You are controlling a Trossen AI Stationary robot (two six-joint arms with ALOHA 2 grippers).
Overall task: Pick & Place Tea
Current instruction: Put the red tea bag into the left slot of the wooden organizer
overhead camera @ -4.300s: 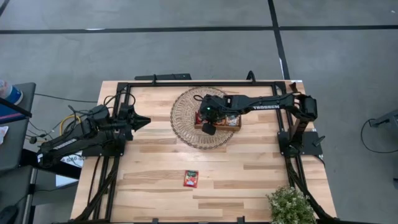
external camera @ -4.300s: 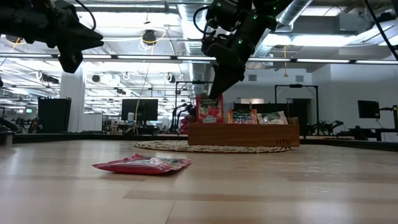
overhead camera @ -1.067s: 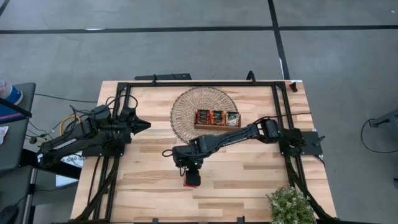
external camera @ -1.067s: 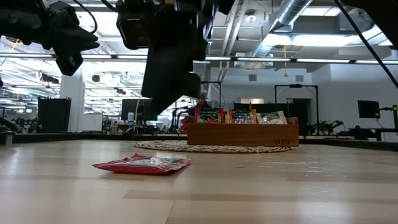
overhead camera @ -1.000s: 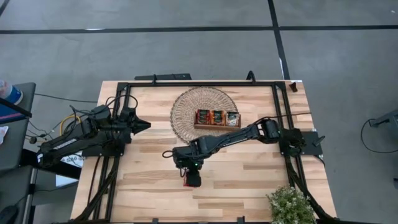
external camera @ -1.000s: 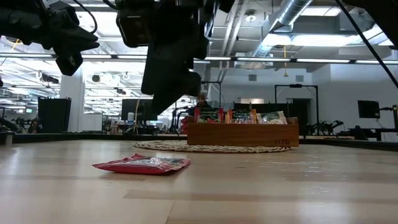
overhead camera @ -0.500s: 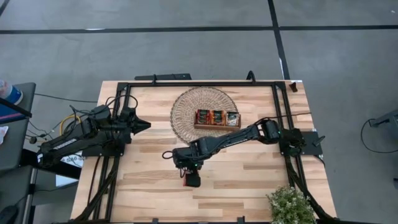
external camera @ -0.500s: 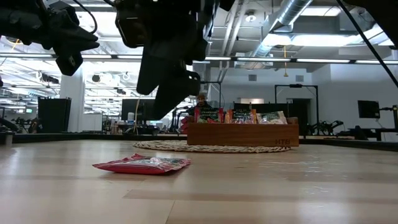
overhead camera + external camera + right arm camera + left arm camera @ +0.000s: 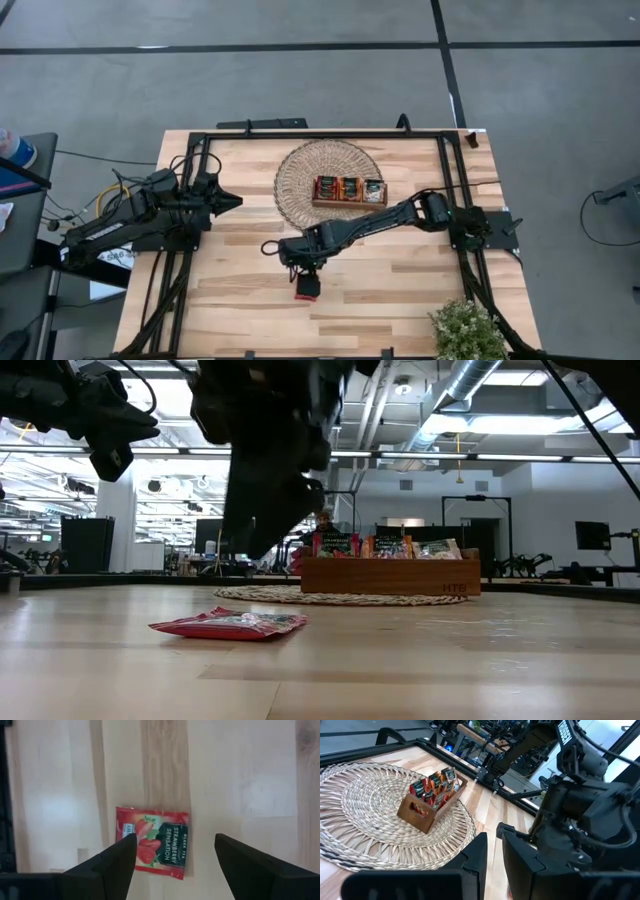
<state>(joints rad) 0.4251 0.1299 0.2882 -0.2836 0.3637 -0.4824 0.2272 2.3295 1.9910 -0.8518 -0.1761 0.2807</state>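
I see a wooden table (image 9: 400, 285) with a round woven mat (image 9: 295, 175) at its back centre. On the mat sits a wooden tray (image 9: 348, 203) with tea sachets standing in it (image 9: 434, 785). My right gripper (image 9: 175, 851) hangs over the front of the table, jaws spread wide, directly above a red sachet (image 9: 153, 841) lying flat and loose on the wood. My left gripper (image 9: 491, 857) waits at the left side, fingers nearly together, holding nothing.
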